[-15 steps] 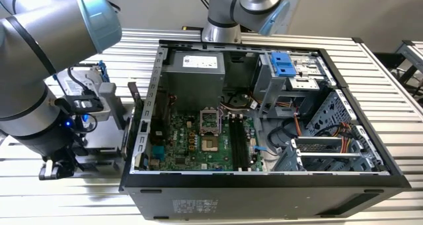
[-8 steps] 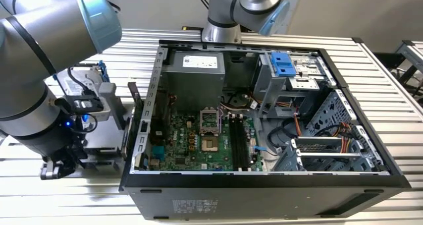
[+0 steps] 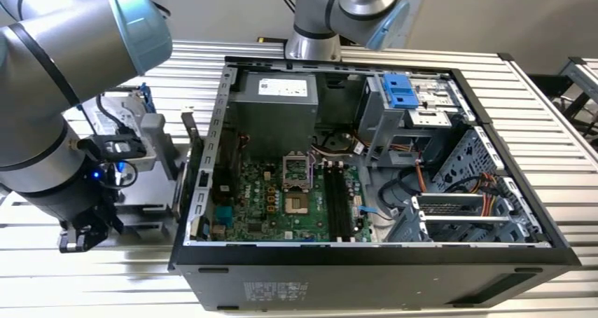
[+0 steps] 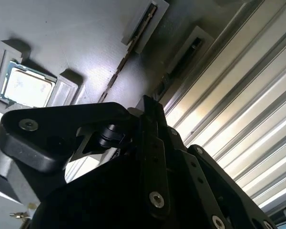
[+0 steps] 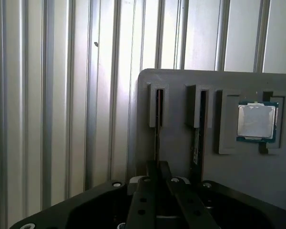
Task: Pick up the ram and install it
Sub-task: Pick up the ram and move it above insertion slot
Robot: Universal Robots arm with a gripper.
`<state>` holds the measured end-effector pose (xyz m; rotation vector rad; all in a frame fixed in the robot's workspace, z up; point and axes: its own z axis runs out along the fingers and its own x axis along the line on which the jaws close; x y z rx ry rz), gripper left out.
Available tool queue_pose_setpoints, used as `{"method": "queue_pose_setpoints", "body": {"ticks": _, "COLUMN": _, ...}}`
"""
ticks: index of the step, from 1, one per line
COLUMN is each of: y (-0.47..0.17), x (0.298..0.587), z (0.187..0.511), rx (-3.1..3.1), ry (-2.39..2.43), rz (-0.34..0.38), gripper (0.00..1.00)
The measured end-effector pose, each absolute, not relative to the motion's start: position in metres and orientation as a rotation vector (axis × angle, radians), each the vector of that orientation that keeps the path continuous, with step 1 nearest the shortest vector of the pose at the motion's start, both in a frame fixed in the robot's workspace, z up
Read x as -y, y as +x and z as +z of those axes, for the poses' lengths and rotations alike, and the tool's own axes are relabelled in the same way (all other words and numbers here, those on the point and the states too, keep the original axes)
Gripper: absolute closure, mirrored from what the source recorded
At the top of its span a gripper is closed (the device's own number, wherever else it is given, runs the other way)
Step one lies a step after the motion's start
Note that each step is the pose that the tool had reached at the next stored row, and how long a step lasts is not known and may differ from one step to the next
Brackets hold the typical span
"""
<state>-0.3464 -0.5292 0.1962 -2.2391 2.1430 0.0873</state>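
My count: holder + PC
I see 1 grey holder [image 5: 181, 157] w/ 2 narrow slots [image 5: 151, 102] [image 5: 191, 105], 2 ram sticks [image 5: 158, 112] [image 5: 197, 119] edge-on, 1 per slot, + 1 square silver chip [image 5: 256, 120]. Ext. view: 1 open PC case [image 3: 374, 262], 1 green mobo [image 3: 280, 206], 1 blue-framed drive [image 3: 397, 90], 2 robot arms [image 3: 56, 87] [image 3: 346, 10].

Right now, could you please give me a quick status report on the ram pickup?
Gripper down at the grey holder, in line with the ram. Ram on edge in its slot, not yet installed. Second stick and silver chip alongside, not blocking.
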Motion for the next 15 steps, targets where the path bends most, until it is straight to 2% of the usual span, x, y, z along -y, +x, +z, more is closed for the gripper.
{"method": "queue_pose_setpoints", "body": {"ticks": 6, "y": -0.346, "x": 0.529, "z": 0.198, "rx": -2.144, "ry": -2.238, "rz": 0.087, "gripper": 1.00}}
{"method": "queue_pose_setpoints", "body": {"ticks": 15, "y": -0.346, "x": 0.529, "z": 0.238, "rx": -2.148, "ry": -2.234, "rz": 0.087, "gripper": 1.00}}
